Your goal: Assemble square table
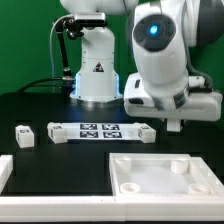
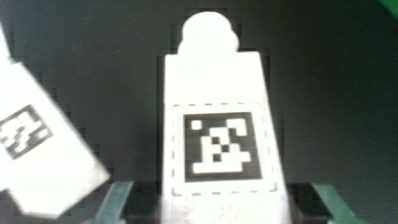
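Square tabletop slab (image 1: 165,176) lies at the near table edge with no legs fitted. One tagged leg (image 2: 221,120) sits between the fingers of the gripper (image 1: 176,126). The blurred wrist view shows them pinching it. Step in hand, likely: leg pickup. Next: a lift, then carry to a corner recess.

Item: arm (image 1: 165,65), one, glossy white rounded shells with black seams at the joints. Pedestal base (image 1: 97,78): white, bearing a black triangular mark (image 1: 98,68) (too small to read) and a blue glow at its foot. Upper joint cap (image 1: 140,45): round blue light (image 1: 152,30). Black cable (image 1: 60,45) beside the base column. End effector (image 1: 175,127): white boxy body, light grey fingers (image 2: 118,200), darker in the wrist view.
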Tool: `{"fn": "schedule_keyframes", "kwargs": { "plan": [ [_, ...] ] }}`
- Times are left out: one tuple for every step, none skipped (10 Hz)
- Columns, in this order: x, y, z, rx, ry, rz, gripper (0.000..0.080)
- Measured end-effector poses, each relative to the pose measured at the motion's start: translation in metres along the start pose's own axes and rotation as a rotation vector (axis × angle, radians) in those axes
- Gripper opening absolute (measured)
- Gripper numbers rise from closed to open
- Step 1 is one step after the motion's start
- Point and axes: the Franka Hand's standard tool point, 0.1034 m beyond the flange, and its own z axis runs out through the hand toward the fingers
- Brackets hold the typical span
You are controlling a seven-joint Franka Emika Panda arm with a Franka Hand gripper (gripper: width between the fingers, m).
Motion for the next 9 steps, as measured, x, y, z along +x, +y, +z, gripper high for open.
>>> {"fn": "schedule_keyframes", "kwargs": {
  "plan": [
    [0.003, -0.003, -0.002, 0.005, 0.039, 0.0, 0.0291],
    [0.008, -0.005, -0.003, 0.015, 0.139, -0.004, 0.0291],
    [0.006, -0.005, -0.002, 0.017, 0.202, -0.008, 0.0291],
    [0.008, -0.006, -0.005, 0.021, 0.246, -0.013, 0.0291],
    [0.014, -0.005, -0.025, 0.001, 0.299, -0.052, 0.0291],
    [0.02, -0.009, -0.063, -0.027, 0.381, -0.105, 0.0291],
    [0.025, -0.018, -0.1, -0.088, 0.494, -0.187, 0.0291],
    [0.023, -0.025, -0.113, -0.098, 0.527, -0.212, 0.0291],
    [0.029, -0.029, -0.115, -0.074, 0.608, -0.219, 0.0291]
  ]
}}
